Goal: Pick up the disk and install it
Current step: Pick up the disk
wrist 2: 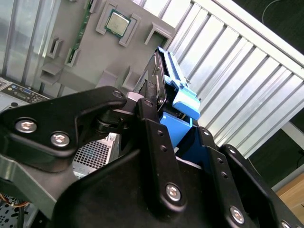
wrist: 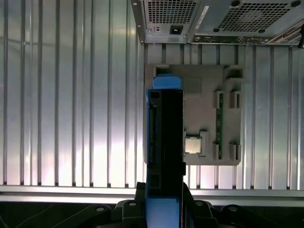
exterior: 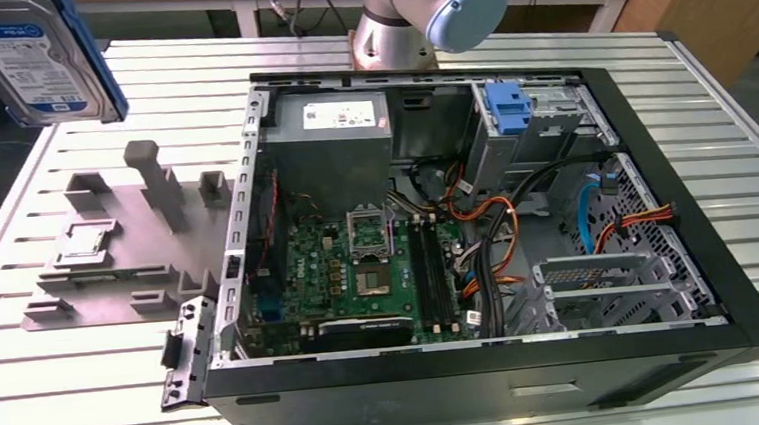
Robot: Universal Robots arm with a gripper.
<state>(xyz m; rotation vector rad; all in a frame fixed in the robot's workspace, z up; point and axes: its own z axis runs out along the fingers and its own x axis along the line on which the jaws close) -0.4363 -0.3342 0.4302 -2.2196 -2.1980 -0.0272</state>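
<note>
Exterior view first: the disk [exterior: 41,56] is hanging up in the air at the exterior view's upper left, label facing the camera, blue rail down one edge. It's well apart from the open computer case [exterior: 432,394] sitting on the slatted counter [exterior: 98,393]. A grey fixture tray [exterior: 115,251] lies just beside the case on the exterior view's left, and the arm's base [exterior: 400,21] stands behind the case.

Second wrist view: the jaws are clamped on the disk, with black fingers [wrist 2: 156,142] pressed against its blue carrier on both sides. Below it, a processor chip [wrist 2: 117,22] sits in a pocket of the tray.

First wrist view: the disk is edge-on in the jaws, above the counter and the tray's edge, with the case's rear panel beyond.
</note>
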